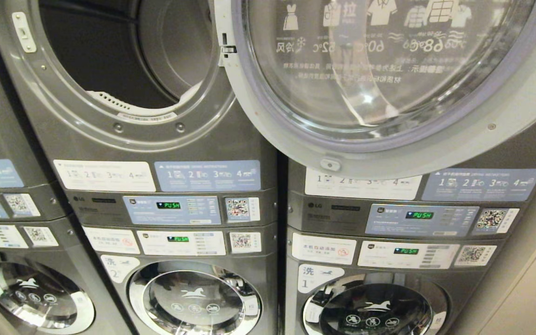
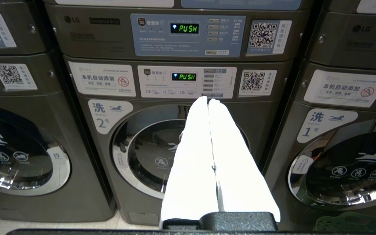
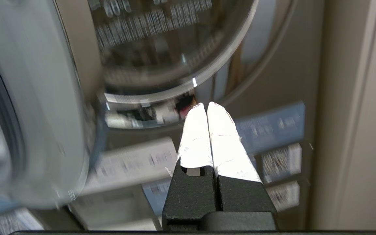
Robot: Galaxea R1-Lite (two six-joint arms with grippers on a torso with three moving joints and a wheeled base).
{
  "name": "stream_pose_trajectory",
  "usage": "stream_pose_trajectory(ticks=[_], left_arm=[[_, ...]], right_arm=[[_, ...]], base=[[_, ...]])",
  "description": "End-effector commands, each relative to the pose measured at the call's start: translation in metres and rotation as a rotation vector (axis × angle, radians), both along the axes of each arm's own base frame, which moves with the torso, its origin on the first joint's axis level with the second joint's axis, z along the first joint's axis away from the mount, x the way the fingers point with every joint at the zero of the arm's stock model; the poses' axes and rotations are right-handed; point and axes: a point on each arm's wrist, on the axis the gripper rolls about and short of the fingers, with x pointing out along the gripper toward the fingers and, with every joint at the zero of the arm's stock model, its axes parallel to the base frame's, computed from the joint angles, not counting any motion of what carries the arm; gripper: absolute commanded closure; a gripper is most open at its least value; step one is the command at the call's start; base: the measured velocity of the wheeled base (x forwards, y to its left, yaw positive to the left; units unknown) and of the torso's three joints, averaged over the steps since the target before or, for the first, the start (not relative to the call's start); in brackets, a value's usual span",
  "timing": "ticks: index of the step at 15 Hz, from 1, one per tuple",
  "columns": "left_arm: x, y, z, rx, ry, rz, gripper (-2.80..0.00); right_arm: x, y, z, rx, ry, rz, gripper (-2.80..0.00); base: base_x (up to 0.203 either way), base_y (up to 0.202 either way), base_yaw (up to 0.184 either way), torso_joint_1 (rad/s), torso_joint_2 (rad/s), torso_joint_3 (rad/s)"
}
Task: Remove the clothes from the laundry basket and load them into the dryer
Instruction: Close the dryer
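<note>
Currently both the left end effector and right end effector are pressed together, empty. Dryer drum gapes at eleven o'clock; spread wide before reaching for clothes.

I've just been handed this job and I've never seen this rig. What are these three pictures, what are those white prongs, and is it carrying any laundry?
The head camera looks at stacked laundry machines: the dryer up top has its round door swung wide open, and the drum looks empty as far as it shows. The other two pictures come from cameras on the wrists. The white prongs are each gripper's fingers. The left gripper is shut and empty, pointing at washer number 2. The right gripper is also shut and empty, near the open door. No clothes are held. A green basket edge shows low in the left wrist view.
</note>
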Motion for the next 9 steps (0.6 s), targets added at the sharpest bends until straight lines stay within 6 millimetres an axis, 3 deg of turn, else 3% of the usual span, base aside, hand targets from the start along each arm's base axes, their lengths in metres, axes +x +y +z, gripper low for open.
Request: stream_pose_trajectory(ticks=[1, 9], left_arm=[[0.0, 0.0, 0.0, 0.0, -0.001, 0.001, 0.0], [0.0, 0.0, 0.0, 0.001, 0.0, -0.001, 0.0]], right_arm=[[0.036, 0.0, -0.007, 0.004, 0.065, -0.001, 0.0], [0.057, 0.0, -0.014, 0.053, 0.094, 0.035, 0.0]], base=[[0.0, 0.0, 0.0, -0.001, 0.0, 0.193], [0.0, 0.0, 0.0, 0.0, 0.0, 0.18]])
